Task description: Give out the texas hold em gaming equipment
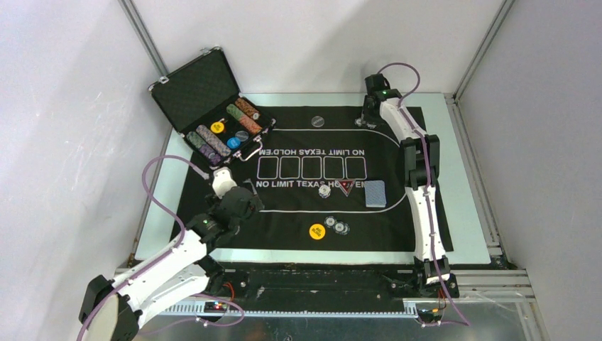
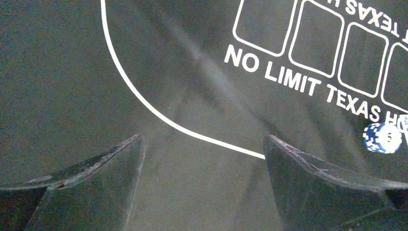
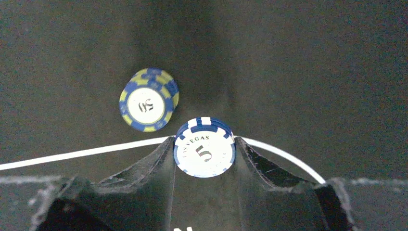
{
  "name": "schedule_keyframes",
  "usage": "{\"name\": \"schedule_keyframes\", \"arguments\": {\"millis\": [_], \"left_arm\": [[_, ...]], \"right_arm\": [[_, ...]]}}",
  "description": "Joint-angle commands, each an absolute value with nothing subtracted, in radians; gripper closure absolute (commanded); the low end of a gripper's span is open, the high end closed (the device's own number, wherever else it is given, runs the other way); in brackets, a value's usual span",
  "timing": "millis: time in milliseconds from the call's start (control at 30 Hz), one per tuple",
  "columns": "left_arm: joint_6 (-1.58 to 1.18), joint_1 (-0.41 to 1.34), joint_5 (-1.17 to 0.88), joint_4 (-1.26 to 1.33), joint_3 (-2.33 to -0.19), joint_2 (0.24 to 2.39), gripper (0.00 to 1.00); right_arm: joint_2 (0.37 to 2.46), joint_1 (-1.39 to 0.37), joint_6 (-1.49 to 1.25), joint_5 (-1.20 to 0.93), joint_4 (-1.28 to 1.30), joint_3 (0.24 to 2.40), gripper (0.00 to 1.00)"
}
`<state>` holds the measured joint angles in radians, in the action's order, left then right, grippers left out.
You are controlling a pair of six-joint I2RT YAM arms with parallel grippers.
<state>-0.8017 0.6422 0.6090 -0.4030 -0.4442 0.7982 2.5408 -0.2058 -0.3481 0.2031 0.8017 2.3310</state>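
At the far edge of the black mat point(image 1: 284, 209), around one o'clock in the overhead view, the right claw point(image 3: 203, 139) is clamped on a stack of blue-and-white "5" chips point(image 3: 204, 153), held low over the white boundary line. A yellow-and-blue "50" chip stack point(image 3: 148, 100) lies just beside it at ten o'clock in the wrist view, apart from it. Whether the gripped stack touches the felt cannot be told. The left claw point(image 2: 203, 138) hangs with jaws wide apart and empty over the mat's nine o'clock side. The step in hand looks like dealing out a far player's chips. At the mat's centre sit the blue-backed cards point(image 1: 375, 193) and the red-black triangle marker point(image 1: 346, 187). A yellow disc point(image 1: 316, 231) and loose chips point(image 1: 334, 226) wait at six o'clock. More chips fill the open case point(image 1: 202, 85) at ten o'clock on the counter point(image 1: 468, 177). The next move probably calls for setting the chips flat beside the "50" stack, parting the jaws without nudging either, then lifting straight clear.
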Motion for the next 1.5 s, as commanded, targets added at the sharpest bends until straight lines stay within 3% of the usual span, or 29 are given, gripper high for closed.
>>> {"name": "schedule_keyframes", "arguments": {"millis": [0,300,567,833,1267,1467], "left_arm": [[-0.778,0.636,0.629,-0.367,-0.439,0.805,0.0],[-0.774,0.636,0.63,-0.366,-0.44,0.812,0.0],[-0.763,0.636,0.614,-0.366,-0.447,0.823,0.0],[-0.758,0.636,0.606,-0.37,-0.448,0.821,0.0],[-0.753,0.636,0.622,-0.38,-0.444,0.803,0.0],[-0.746,0.636,0.602,-0.371,-0.44,0.776,0.0]], "right_arm": [[2.583,-0.181,-0.328,0.197,0.757,2.427,0.81],[2.623,-0.163,-0.337,0.186,0.733,2.466,0.76],[2.622,-0.156,-0.364,0.217,0.737,2.468,0.63],[2.621,-0.149,-0.385,0.224,0.75,2.461,0.61],[2.587,-0.143,-0.377,0.189,0.722,2.42,0.33],[2.521,-0.145,-0.351,0.19,0.692,2.415,0.3]]}}
